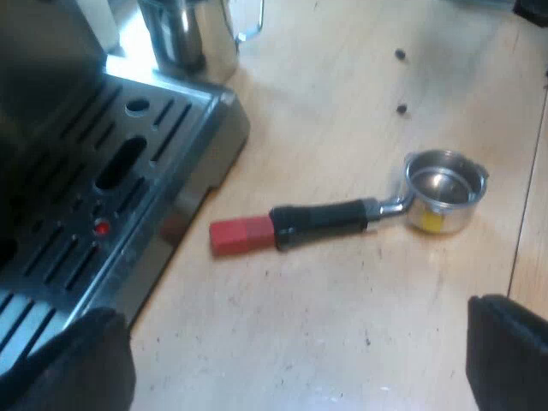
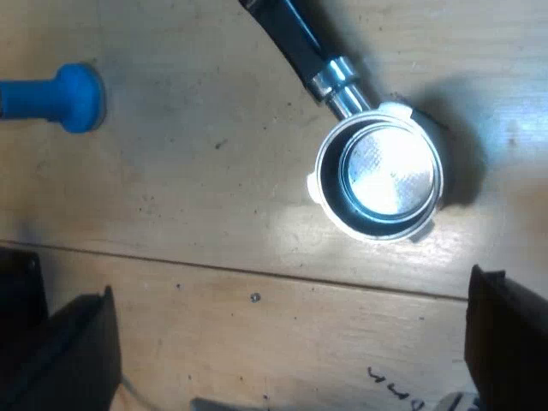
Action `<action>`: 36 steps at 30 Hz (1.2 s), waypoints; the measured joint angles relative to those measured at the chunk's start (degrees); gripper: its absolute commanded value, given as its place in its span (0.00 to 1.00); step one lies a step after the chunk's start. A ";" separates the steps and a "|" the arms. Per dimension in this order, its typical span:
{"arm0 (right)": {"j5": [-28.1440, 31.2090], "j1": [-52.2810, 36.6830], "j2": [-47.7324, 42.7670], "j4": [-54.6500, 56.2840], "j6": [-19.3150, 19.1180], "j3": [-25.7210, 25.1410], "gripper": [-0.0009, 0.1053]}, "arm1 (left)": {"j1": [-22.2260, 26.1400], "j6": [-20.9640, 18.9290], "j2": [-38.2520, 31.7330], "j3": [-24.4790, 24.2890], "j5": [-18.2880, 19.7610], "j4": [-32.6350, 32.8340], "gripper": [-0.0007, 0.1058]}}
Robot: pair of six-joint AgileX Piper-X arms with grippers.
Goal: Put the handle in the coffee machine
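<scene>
Holder (image 1: 342, 218): lay loose on the table (image 1: 342, 334), basket mouth up, near the machine (image 1: 128, 171) but not locked into it
Long axis: seen from my left pincer (image 1: 295, 355) it ran roughly 9-to-3 o'clock, with the red end (image 1: 240, 235) at 9 close to the machine's drip tray and the basket (image 1: 443, 190) at 3
Bearing from left pincer: holder at about 12 o'clock ahead, clear of both fingers
Bearing from right pincer (image 2: 291, 342): basket (image 2: 377, 171) at about 1 o'clock and close below, with the dark grip running off from it towards 11 o'clock
Left pincer: released, fingers wide apart, nothing between them
Right pincer: released, fingers wide apart, nothing between them
Nearer arm: I judged the right was closer, hanging almost over the basket, while the left faced the whole grip broadside
Tamper (image 2: 60, 98): lay on the table well apart from the basket, at about 9 o'clock from it
Coming move: I judged the fingers would have to close across the dark grip, square to that 9-to-3 line
</scene>
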 measured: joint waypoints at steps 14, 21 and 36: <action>15.56 25.11 16.65 -6.00 34.96 -0.49 0.78 | 0.00 6.21 5.83 0.00 -0.30 -0.38 0.76; 23.42 28.06 21.43 -6.81 52.24 -0.49 0.78 | 0.00 9.19 6.14 0.00 -0.38 -0.38 0.76; 27.52 27.31 26.30 -3.10 62.73 -0.55 0.78 | -10.61 10.30 6.26 0.00 -1.01 -0.38 0.76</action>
